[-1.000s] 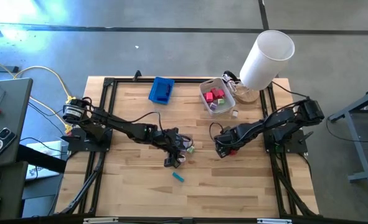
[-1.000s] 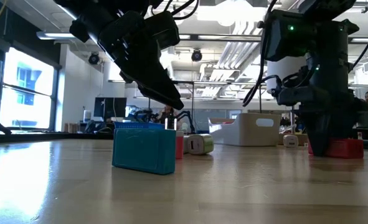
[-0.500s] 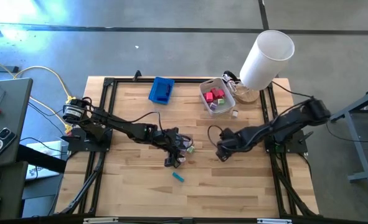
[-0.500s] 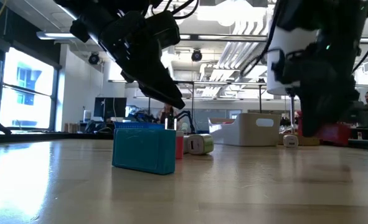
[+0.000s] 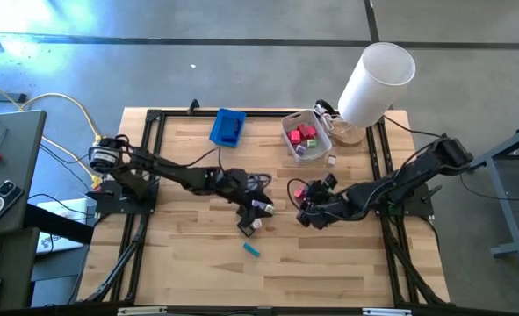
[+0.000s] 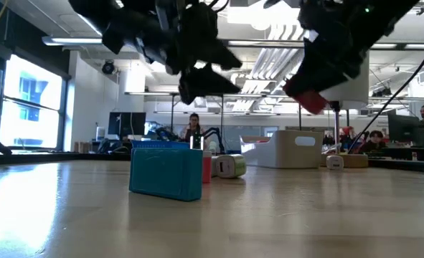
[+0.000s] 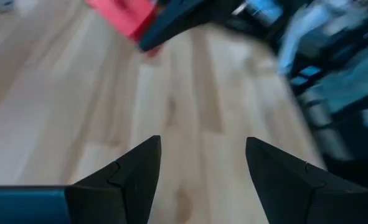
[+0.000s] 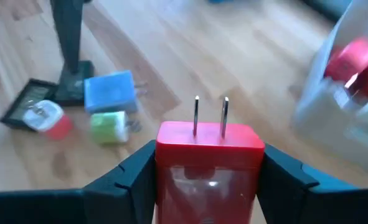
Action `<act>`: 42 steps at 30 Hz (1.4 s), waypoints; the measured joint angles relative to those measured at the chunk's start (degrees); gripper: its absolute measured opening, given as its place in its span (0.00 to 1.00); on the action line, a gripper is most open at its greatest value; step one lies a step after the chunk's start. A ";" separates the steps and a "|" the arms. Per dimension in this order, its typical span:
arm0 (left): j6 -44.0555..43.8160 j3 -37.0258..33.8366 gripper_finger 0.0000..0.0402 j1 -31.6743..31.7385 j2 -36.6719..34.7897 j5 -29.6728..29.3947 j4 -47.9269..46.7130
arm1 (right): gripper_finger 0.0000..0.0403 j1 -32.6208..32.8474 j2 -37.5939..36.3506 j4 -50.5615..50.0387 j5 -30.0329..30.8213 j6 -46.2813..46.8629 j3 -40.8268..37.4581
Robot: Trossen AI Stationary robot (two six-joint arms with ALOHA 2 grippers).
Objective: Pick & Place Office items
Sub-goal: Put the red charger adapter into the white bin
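The right tool (image 8: 210,180) pinches a red plug block (image 8: 210,163) by its two flat sides, above the middle of the surface (image 5: 189,254). Judgement: the block is light, rigid and smooth-sided; grip the flat faces and keep clear of the thin metal prongs, which could bend. The left tool (image 7: 202,168) is spread and empty, just beside it towards the left edge.

The right wrist view shows the prongs, a blue block (image 8: 112,92) and a green block (image 8: 108,126). The high view shows the teal piece (image 5: 252,250) near the front edge and the translucent bin (image 5: 305,136) at the back edge.
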 joint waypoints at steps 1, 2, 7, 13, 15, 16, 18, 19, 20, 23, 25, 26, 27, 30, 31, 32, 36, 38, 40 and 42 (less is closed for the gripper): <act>-0.66 0.00 0.57 0.65 0.00 2.14 1.34 | 0.50 0.46 0.00 0.44 1.32 -2.01 0.44; -0.97 0.00 0.57 1.26 0.00 4.31 2.64 | 0.50 1.02 -0.10 1.43 2.60 -4.03 1.01; -4.38 0.04 0.57 4.16 0.00 11.72 9.36 | 0.50 5.29 -0.45 2.47 10.06 -12.28 4.63; -7.95 0.04 0.57 7.17 0.06 16.56 15.82 | 0.50 13.28 -2.04 3.52 26.89 -21.44 7.11; -8.89 0.06 0.57 7.71 0.96 17.45 19.00 | 0.50 15.58 -2.32 5.23 33.59 -23.98 7.21; -9.91 0.07 0.57 7.83 1.67 18.16 20.62 | 0.50 16.76 -2.34 5.97 36.59 -24.92 7.24; -12.44 0.07 0.57 7.80 3.88 20.10 26.57 | 0.50 18.60 -2.33 6.62 40.87 -26.70 7.24; -13.97 0.07 0.57 7.78 5.47 21.20 29.81 | 0.50 19.19 -2.32 7.13 41.70 -27.51 7.22; -15.62 0.09 0.57 7.76 6.91 22.23 33.03 | 0.50 19.44 -2.32 7.69 42.15 -27.67 7.22; -21.14 0.07 0.57 8.11 11.67 25.60 43.53 | 0.50 19.21 -2.32 8.09 41.25 -27.78 7.22; -25.13 0.07 0.57 8.71 14.68 27.64 51.46 | 0.50 18.76 -2.32 8.91 40.42 -27.78 7.22; -27.32 0.07 0.57 9.09 16.09 28.28 55.23 | 0.50 18.41 -2.32 9.24 39.74 -27.78 7.22; -29.59 0.07 0.57 9.44 17.39 29.22 59.02 | 0.50 17.98 -2.32 9.69 38.81 -27.81 7.22; -34.99 0.07 0.57 9.95 20.46 29.28 68.06 | 0.50 16.37 -2.29 11.59 35.82 -29.17 7.21; -36.15 0.07 0.57 10.08 21.01 29.10 69.58 | 0.50 15.78 -2.20 13.01 34.79 -30.53 7.20; -36.83 0.07 0.57 10.17 21.37 28.87 70.36 | 0.50 15.08 -1.91 15.01 33.98 -32.15 7.22; -37.05 0.07 0.57 10.11 21.57 28.32 70.67 | 0.50 13.09 -0.41 25.98 26.26 -43.09 7.20; -37.05 0.07 0.57 9.86 21.57 28.40 70.90 | 0.50 12.24 0.44 32.59 21.72 -48.13 7.22; -37.73 0.07 0.57 9.43 21.57 28.46 71.02 | 0.50 11.73 0.70 37.64 15.79 -51.65 7.20; -38.28 0.07 0.57 8.98 21.57 28.66 71.03 | 0.50 11.19 0.68 42.20 10.22 -54.32 7.20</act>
